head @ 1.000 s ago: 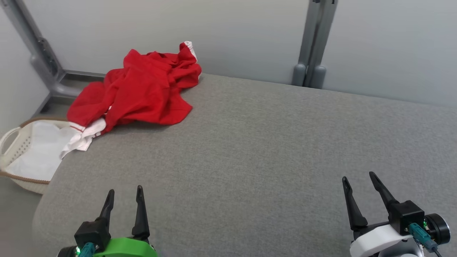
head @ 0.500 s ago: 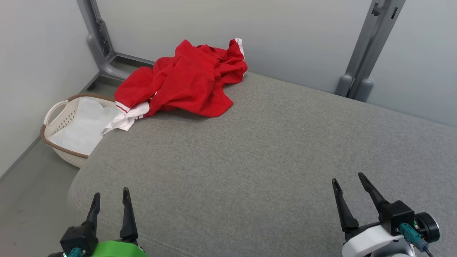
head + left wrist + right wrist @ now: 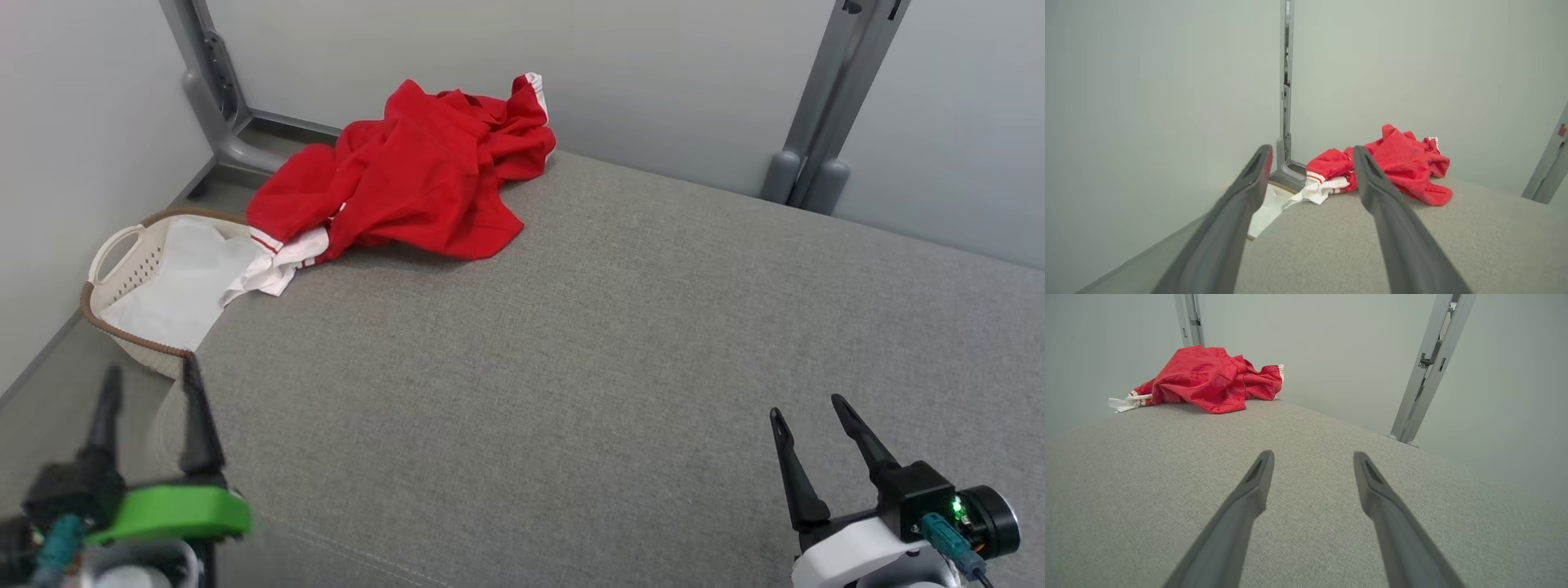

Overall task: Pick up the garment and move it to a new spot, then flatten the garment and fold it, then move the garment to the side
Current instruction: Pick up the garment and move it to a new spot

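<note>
A crumpled red garment with white, red-striped trim lies at the far left corner of the grey cushioned surface, one white cuff hanging over the left edge. From the wrists it appears as a red heap far ahead. My left gripper is open at the near left corner, partly past the edge, well short of the garment. At the near right, my right gripper is open over bare grey fabric. Nothing is between either pair of fingers.
A cream laundry basket holding white cloth stands on the floor beside the surface's left edge, under the hanging cuff. Grey metal posts stand against the pale wall behind. The surface's left edge falls to the floor.
The camera has turned left, shifting the whole picture. My left gripper has swung outward and forward toward the left edge; the right gripper stays near its place. The garment lies as before.
</note>
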Motion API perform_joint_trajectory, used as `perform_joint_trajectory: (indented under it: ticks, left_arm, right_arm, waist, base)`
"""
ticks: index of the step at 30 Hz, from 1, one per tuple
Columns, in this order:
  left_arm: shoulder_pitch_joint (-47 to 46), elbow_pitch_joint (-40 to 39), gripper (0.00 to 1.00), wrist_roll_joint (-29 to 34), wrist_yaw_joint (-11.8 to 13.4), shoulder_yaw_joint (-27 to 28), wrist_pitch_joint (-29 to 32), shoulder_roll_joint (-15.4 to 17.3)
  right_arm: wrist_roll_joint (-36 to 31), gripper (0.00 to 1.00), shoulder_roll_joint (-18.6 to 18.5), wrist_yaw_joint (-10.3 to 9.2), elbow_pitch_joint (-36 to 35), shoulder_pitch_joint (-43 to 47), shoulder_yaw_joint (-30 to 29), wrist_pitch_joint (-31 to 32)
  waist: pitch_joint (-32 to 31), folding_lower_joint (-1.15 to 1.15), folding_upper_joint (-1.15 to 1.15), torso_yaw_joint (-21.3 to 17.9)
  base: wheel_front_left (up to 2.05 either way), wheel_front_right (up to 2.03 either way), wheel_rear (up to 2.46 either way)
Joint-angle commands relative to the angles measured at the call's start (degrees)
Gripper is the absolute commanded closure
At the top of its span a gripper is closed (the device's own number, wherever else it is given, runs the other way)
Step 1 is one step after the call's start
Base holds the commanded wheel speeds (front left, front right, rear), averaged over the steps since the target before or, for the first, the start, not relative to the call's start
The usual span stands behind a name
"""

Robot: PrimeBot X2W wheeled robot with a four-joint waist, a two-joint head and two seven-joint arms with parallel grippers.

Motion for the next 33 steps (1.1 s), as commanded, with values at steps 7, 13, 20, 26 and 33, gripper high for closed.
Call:
perform_joint_trajectory:
  ticks: [7, 13, 20, 26, 33]
  left_arm:
    - [-16.18, -2.02, 0.0, 1.4, -1.37, 3.46, -0.01, 6.7]
    - [-29.57, 7.16, 0.0, 1.27, -2.48, 2.46, 0.99, 11.6]
    - [-39.65, 23.24, 0.0, 1.01, -3.52, -2.78, 2.55, 13.86]
    - [-44.24, 34.84, 0.0, -3.04, -3.9, -7.17, 3.97, 14.54]
    - [-45.87, 40.8, 0.0, -10.85, -3.9, -16.3, 6.26, 17.66]
  right_arm:
    - [-3.8, 0.0, -0.3, -0.04, -1.47, -3.44, 0.53, -0.14]
    - [-6.56, 0.0, -0.3, -0.05, -2.67, -6.57, 1.22, -0.14]
    - [-9.2, 0.0, -0.28, -0.05, -3.78, -8.14, 1.09, -0.14]
    - [-9.52, 0.0, -0.28, -0.05, -5.06, -8.88, 1.19, -0.14]
    - [-9.32, 0.0, -0.28, -0.05, -5.87, -9.28, 1.62, -0.14]
  waist:
    - [7.24, 0.0, 0.0, -4.46]
    - [14.79, 0.0, 0.0, -8.16]
    - [22.94, 0.0, 0.0, -11.64]
    - [27.68, 0.0, 0.0, -13.75]
    - [30.47, 0.0, 0.0, -15.21]
  base:
    - [0.0, 0.0, 0.0]
    - [0.0, 0.0, 0.0]
    - [0.0, 0.0, 0.0]
    - [0.0, 0.0, 0.0]
    - [0.0, 0.0, 0.0]
